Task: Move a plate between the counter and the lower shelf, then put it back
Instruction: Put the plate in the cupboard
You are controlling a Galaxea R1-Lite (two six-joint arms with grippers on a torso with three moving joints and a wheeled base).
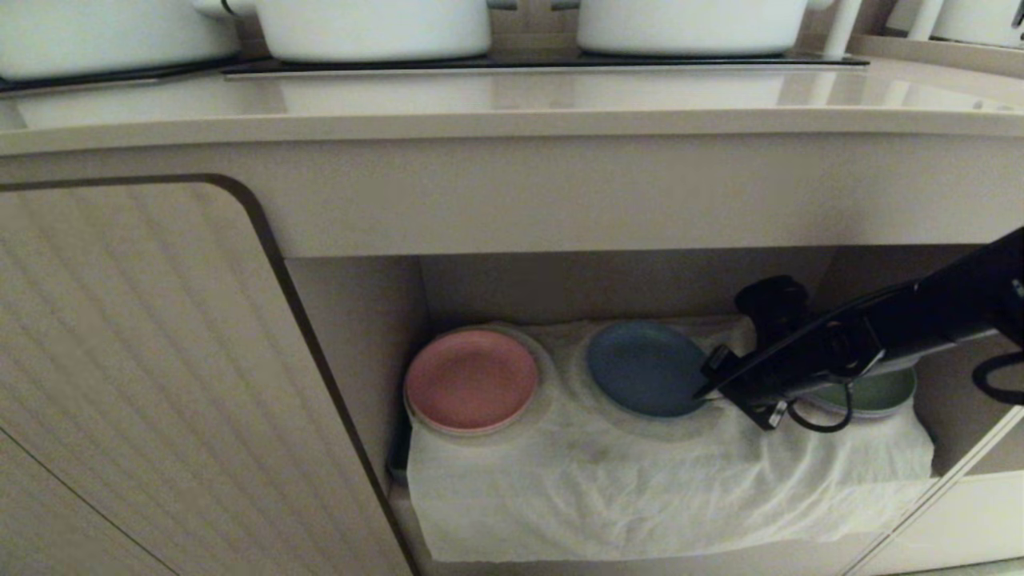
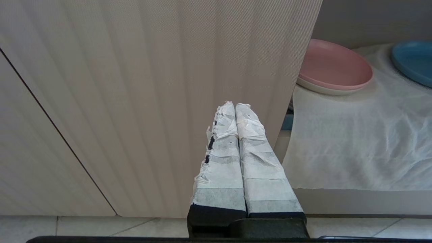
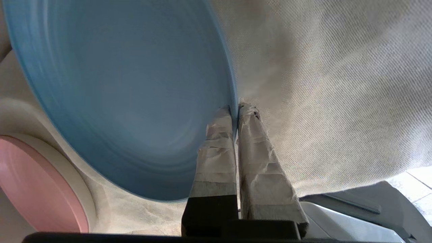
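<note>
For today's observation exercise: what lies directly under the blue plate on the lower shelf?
The blue plate is right over the white cloth, its rim pinched by the right gripper.

The round light blue plate (image 3: 128,101) with faint concentric rings fills most of the right wrist view. The right gripper (image 3: 235,109), its two fingers wrapped in crinkled white tape, is pinched closed on the plate's thin rim, one finger (image 3: 217,148) lying over the plate's inner face and the other (image 3: 260,158) on the outer side of the rim. Beside that outer finger, away from the plate, spreads the thin white woven cloth sheet (image 3: 337,94), wrinkled and shadowed close to the rim. Beyond the plate's opposite edge sits part of a round pink plate (image 3: 37,189) with a pale rim, near the blue plate but apart from it
</note>
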